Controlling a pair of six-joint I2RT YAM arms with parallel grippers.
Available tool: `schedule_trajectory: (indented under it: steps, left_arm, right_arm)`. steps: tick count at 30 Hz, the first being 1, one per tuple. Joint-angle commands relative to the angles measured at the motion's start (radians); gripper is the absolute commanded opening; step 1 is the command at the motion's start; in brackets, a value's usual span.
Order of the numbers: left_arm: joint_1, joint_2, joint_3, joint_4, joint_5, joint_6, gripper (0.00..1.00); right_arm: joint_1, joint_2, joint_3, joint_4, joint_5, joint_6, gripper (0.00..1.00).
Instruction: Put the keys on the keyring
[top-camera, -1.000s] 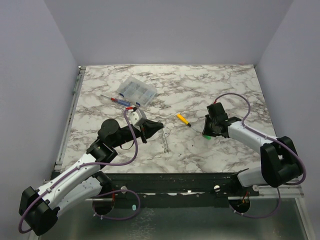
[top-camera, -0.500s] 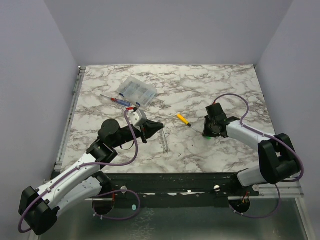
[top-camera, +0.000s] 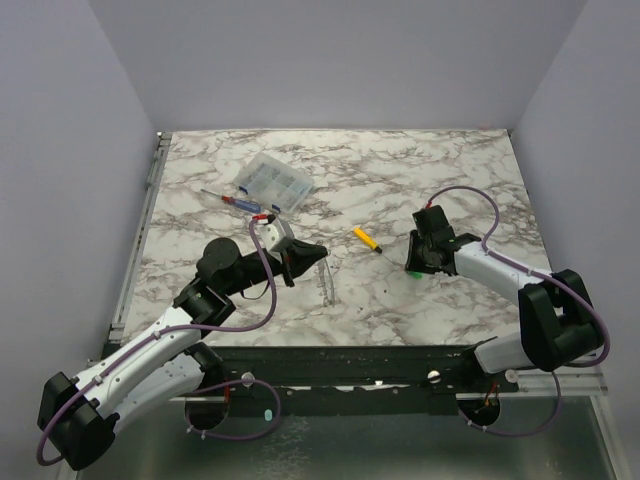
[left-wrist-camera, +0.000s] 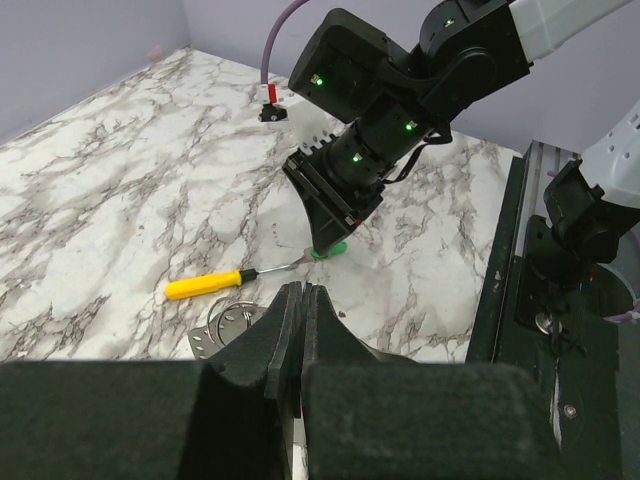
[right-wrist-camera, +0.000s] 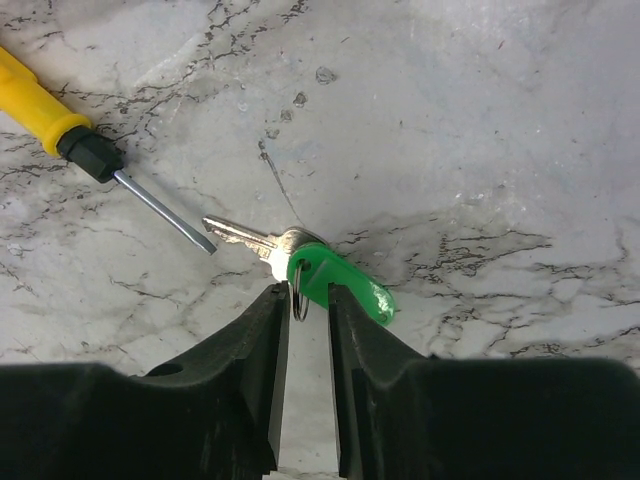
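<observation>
Locate the small metal key with the bright green plastic head (right-wrist-camera: 335, 285) on the right half of the white marbled desk (top-camera: 420, 170), nearer the near edge than the far one, directly under the right gripper (right-wrist-camera: 305, 300). Note the fingers (right-wrist-camera: 255, 345) of that gripper: narrowly spread, tips down at the desk, straddling the small wire loop on the green head without visibly squeezing it. Treat the key as lying flat and not yet gripped.

Read the long axis of the key as running crosswise to the finger gap: bare blade out to one side, toward the tip of the yellow-handled screwdriver (right-wrist-camera: 40, 105); green head to the other side, just ahead of the fingertips. Expect a closing pinch here to catch the head end only, not the blade.

Find the thin pale grey keyring (top-camera: 327, 284) near the middle of the desk, close to the near edge, at the tips of the left gripper (left-wrist-camera: 303, 292). Record the left fingers as pressed together. Nipping the keyring, not merely beside it.

Judge the right arm as far the nearer to the key, with keyring and left gripper well apart to the left. Plan on seating the grip on the green head first, then carrying the key across toward the keyring.
</observation>
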Motion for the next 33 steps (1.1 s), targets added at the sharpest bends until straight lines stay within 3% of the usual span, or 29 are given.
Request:
schedule_trajectory:
  steps: [1, 20, 23, 33]
  left_arm:
    - [-0.007, -0.001, 0.046, 0.014, -0.011, 0.009, 0.00]
    - [-0.014, 0.009, 0.048, 0.011, -0.012, 0.012, 0.00]
    - [-0.015, 0.009, 0.048, 0.011, -0.011, 0.011, 0.00]
    - [-0.015, 0.008, 0.048, 0.008, -0.017, 0.013, 0.00]
  right_arm:
    - [0.005, 0.007, 0.013, 0.016, 0.028, -0.011, 0.29]
    - [0.004, 0.022, 0.026, 0.028, 0.039, -0.016, 0.16]
    - [0.008, 0.012, 0.024, 0.035, 0.034, -0.027, 0.01]
    - [0.058, -0.144, 0.066, 0.009, -0.014, -0.123, 0.01]
